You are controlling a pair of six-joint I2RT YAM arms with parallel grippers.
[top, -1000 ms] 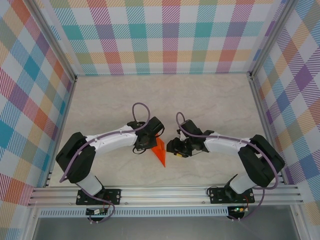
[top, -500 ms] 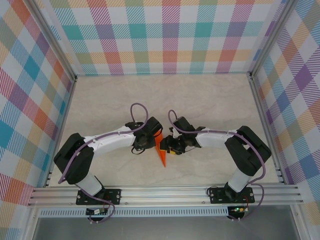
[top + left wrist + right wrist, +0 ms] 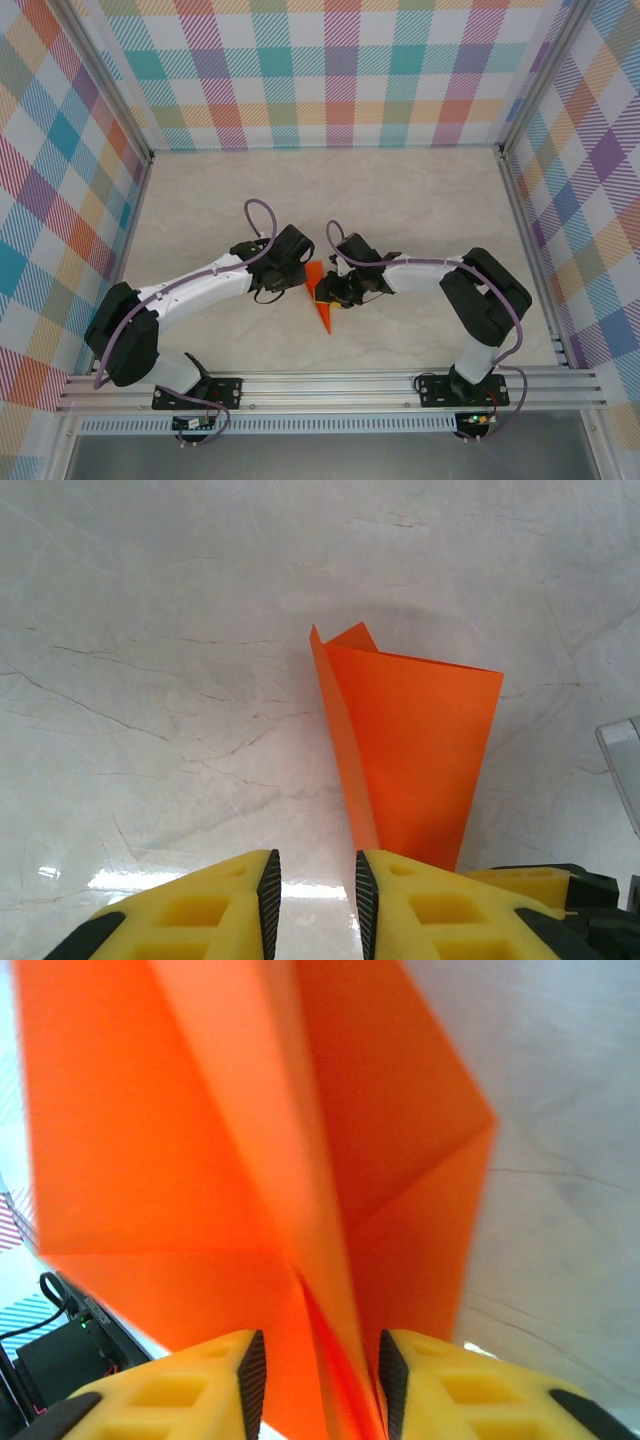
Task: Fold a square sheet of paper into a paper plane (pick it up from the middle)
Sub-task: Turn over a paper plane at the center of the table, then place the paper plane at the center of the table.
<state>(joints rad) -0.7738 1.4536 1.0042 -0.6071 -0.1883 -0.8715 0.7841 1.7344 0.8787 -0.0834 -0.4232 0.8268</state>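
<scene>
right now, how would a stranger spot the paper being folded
On the pale marble table, look where the white left arm and right arm meet near the front. Between them is a creased sheet of paper narrowing to a point toward the near rail. It is the only bright orange thing there.

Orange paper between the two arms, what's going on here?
The arms are partway through folding a paper plane, which is already a creased, pointed shape on the marble table. The right gripper has the centre ridge between its jaws, though it's unclear whether it is clamped. The left gripper sits just beside the paper, jaws slightly apart with nothing between them.
</scene>
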